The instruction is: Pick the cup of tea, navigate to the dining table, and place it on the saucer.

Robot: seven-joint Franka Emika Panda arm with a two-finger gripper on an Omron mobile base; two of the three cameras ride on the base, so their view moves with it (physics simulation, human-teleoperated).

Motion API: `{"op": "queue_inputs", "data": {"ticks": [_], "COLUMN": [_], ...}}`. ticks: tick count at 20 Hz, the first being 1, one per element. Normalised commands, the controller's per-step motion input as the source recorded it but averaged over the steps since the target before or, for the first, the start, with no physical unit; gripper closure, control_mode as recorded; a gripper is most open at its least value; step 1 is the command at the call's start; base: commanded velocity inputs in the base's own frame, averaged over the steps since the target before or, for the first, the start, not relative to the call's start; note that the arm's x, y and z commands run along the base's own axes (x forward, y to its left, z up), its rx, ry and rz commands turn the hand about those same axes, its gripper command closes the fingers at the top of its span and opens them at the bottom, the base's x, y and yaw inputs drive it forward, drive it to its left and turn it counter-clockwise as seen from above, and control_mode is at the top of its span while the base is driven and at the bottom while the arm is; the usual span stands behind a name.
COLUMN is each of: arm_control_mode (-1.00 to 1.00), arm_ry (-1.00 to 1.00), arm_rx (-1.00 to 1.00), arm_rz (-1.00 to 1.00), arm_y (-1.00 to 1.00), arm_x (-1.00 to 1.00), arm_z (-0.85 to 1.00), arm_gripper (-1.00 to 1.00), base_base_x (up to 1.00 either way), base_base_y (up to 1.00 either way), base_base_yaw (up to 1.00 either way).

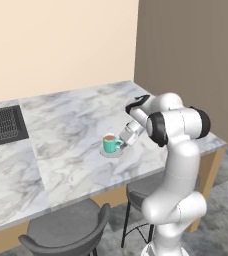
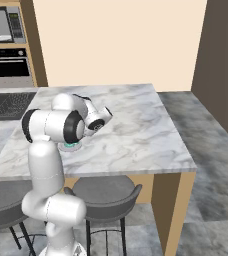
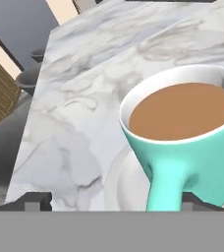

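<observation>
The cup of tea (image 1: 110, 143) is a teal mug full of brown liquid. It stands upright on the saucer (image 1: 111, 153), near the front right part of the dining table (image 1: 71, 125). My gripper (image 1: 125, 139) is just right of the mug at handle height. In the hand view the cup of tea (image 3: 187, 133) looms close over the saucer (image 3: 121, 182). Its handle points down between my gripper (image 3: 116, 199) fingertips (image 3: 35, 199), which stand wide apart and clear of it, so the gripper is open. From the right base, my arm hides most of the cup of tea (image 2: 71, 146).
Two grey stools (image 1: 66, 230) (image 1: 143, 190) are tucked under the table's near edge. A black cooktop (image 1: 3, 125) is set into the top at the left. The table's end edge (image 2: 186, 160) lies right of the arm. An oven (image 2: 6, 62) stands at the back left.
</observation>
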Motion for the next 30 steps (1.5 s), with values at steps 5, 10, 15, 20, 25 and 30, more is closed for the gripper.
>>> {"op": "queue_inputs", "data": {"ticks": [5, 10, 15, 20, 25, 30], "arm_control_mode": [-1.00, -1.00, -1.00, -1.00, -1.00, -1.00], "arm_ry": [-0.09, -0.11, -0.06, -0.03, 0.00, 0.00], "arm_rx": [0.00, -0.01, 0.00, 0.00, 0.00, 0.00], "arm_rz": [0.00, 0.00, 0.00, 0.00, 0.00, 0.00], "arm_y": [-0.03, -0.03, -0.03, 0.00, 0.00, -0.02], "arm_x": [-0.26, -0.02, 0.00, 0.00, 0.00, -0.01], "arm_z": [-0.72, -0.35, 0.18, 0.49, 0.48, 0.27], "arm_gripper": [-1.00, -1.00, -1.00, -1.00, -1.00, -1.00], "base_base_x": [0.00, 0.00, 0.00, 0.00, 0.00, 0.00], "base_base_y": [0.00, 0.00, 0.00, 0.00, 0.00, 0.00], "base_base_yaw": [0.00, 0.00, 0.00, 0.00, 0.00, 0.00]}}
